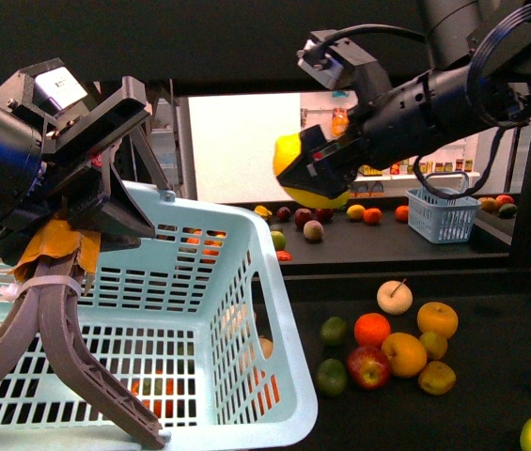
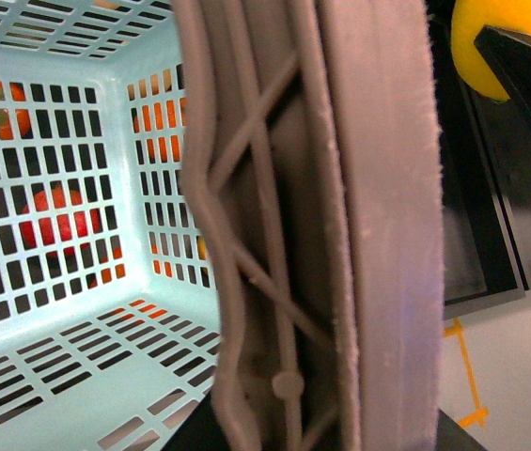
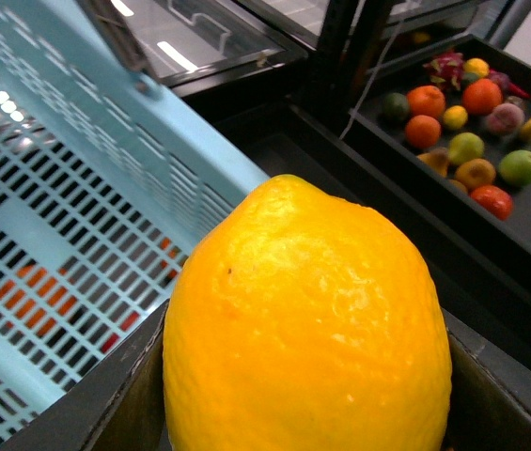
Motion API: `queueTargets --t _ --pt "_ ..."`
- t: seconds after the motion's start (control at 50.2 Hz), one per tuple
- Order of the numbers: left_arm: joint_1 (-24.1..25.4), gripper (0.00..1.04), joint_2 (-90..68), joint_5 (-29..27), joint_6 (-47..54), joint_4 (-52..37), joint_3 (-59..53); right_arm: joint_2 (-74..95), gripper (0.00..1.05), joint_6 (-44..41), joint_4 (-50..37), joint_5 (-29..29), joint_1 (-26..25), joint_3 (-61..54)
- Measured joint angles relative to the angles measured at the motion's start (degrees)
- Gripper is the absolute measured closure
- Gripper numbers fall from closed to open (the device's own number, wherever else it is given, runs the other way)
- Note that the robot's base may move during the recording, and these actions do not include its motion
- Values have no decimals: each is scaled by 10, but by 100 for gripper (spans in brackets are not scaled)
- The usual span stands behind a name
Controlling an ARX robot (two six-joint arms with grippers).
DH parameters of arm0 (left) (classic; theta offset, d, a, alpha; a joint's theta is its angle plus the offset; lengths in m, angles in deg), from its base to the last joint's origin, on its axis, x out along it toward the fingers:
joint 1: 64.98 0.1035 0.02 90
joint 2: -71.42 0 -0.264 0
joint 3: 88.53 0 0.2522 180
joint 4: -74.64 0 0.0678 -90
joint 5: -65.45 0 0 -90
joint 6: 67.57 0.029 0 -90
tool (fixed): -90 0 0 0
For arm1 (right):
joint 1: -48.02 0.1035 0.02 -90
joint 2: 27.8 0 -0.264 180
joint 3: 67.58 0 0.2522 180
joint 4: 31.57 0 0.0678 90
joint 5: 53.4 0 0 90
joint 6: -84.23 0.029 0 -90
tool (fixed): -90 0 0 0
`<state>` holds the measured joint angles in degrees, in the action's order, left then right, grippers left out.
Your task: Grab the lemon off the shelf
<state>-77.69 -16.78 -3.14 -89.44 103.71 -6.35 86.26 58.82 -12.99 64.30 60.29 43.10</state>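
Above the shelf (image 1: 500, 315), right pincer (image 1: 308, 175) clamping the lemon (image 1: 289, 150), left pincer (image 1: 115, 174) at basket (image 1: 288, 329), grip unclear.

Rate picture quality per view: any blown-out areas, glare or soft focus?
Front view: the bright backdrop behind the shelf is blown out, the top is dark, yet the lemon reads clearly. Left wrist view: the basket's brown-grey handle fills the middle, close and soft; the basket behind is evenly lit. Right wrist view: the lemon is sharp with mild sheen; light streaks glare on a glossy panel.

Loose fruit (image 1: 372, 329) on black shelf (image 1: 491, 413)
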Motion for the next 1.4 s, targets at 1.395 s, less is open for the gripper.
queueTargets --t 1.395 --pt "0 90 -2 -2 0 0 0 -115 8 184 -82 -91 -78 -75"
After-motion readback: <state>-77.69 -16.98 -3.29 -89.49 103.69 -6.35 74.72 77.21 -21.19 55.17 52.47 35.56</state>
